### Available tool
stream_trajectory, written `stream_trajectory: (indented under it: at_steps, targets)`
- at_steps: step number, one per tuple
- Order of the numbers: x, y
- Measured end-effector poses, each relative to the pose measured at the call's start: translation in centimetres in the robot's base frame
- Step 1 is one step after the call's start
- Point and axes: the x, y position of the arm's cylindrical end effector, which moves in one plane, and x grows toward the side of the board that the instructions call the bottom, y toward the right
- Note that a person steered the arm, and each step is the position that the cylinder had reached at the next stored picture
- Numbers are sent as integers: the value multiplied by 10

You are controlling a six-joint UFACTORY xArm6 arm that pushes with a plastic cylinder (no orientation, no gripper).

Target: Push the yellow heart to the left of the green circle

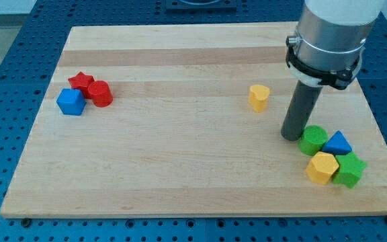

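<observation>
The yellow heart lies on the wooden board right of centre. The green circle lies lower right of it, in a cluster near the board's right edge. My tip rests on the board just left of the green circle, touching or nearly touching it, and below and right of the yellow heart, apart from it. The dark rod rises from there to the grey arm body at the view's top right.
Next to the green circle lie a blue triangle, a yellow hexagon and a green star-like block. At the left sit a red star, a red cylinder and a blue cube.
</observation>
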Motion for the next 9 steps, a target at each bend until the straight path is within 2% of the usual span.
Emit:
stream_trajectory:
  at_steps: [3,4,6,9]
  targets:
    - [-79,-1]
    - [-95,-22]
    - [-95,-82]
    - [-65,-89]
